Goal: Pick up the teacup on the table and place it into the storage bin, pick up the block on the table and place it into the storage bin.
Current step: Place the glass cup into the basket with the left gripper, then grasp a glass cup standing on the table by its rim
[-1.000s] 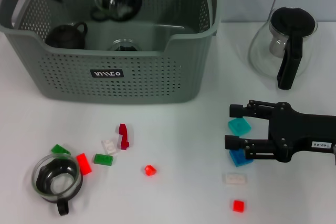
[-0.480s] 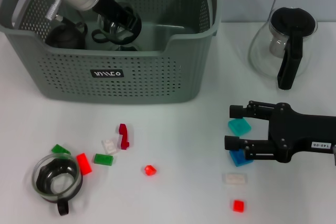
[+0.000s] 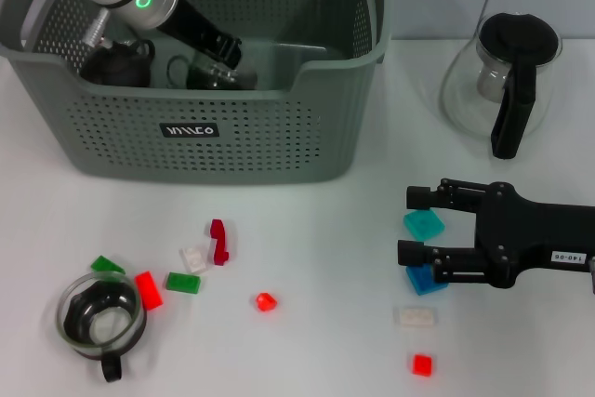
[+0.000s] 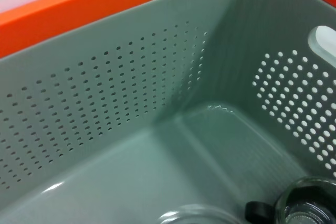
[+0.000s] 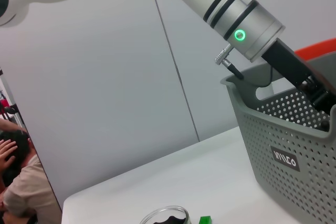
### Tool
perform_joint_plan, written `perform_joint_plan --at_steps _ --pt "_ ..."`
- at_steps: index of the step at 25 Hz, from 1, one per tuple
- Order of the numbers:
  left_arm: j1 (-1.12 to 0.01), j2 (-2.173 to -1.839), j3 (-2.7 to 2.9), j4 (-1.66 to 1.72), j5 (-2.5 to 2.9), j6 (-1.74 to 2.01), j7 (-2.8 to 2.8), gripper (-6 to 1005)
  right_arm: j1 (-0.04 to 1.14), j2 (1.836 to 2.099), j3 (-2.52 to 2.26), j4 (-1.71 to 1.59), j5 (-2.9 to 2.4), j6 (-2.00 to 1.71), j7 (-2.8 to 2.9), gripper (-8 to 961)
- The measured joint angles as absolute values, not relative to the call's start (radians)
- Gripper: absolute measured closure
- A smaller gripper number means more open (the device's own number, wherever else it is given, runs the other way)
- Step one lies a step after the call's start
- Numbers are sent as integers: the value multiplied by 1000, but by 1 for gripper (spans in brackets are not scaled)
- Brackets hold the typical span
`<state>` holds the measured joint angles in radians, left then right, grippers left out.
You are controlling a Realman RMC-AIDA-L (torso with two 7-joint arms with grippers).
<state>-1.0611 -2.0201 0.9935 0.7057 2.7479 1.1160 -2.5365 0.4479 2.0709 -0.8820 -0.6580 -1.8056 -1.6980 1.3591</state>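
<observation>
The grey storage bin (image 3: 200, 132) stands at the back left. My left gripper (image 3: 216, 60) is down inside it, shut on a glass teacup (image 3: 193, 72) with a black handle. The left wrist view shows the storage bin's floor (image 4: 131, 171) and a glass teacup (image 4: 307, 208) in it. A second teacup (image 3: 100, 315) stands on the table at the front left. My right gripper (image 3: 411, 225) is held open above the table at the right, its fingers in the head view on either side of a teal block (image 3: 424, 223). A blue block (image 3: 426, 280) shows by its near finger.
A dark teapot (image 3: 116, 59) sits in the bin. Loose blocks lie in front: green (image 3: 183, 282), red (image 3: 148, 289), green, white (image 3: 193, 258), dark red (image 3: 218, 241), red (image 3: 265, 301), white (image 3: 416, 316), red (image 3: 422, 364). A glass pitcher (image 3: 507, 81) stands back right.
My left arm has come down into the bin, carrying the teacup to near its floor. The right arm has not moved.
</observation>
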Motion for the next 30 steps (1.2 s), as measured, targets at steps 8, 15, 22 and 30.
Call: perform_joint_plan --at_steps 8,15,22,30 --pt "-1053 -2024 971 749 2730 1144 -2537 799 448 2071 -882 -658 -1805 -1698 1359 117" --pt "-947 -2034 879 1007 2555 1294 -2511 567 448 2071 -882 -658 -1805 -1701 1361 117" --pt "-758 -2013 656 1076 1901 1653 -2130 408 448 2070 -882 -658 -1805 -1704 1361 118" --pt "-578 -1998 550 1143 1790 1976 -1925 274 447 2065 -882 -658 -1805 -1706 1361 117"
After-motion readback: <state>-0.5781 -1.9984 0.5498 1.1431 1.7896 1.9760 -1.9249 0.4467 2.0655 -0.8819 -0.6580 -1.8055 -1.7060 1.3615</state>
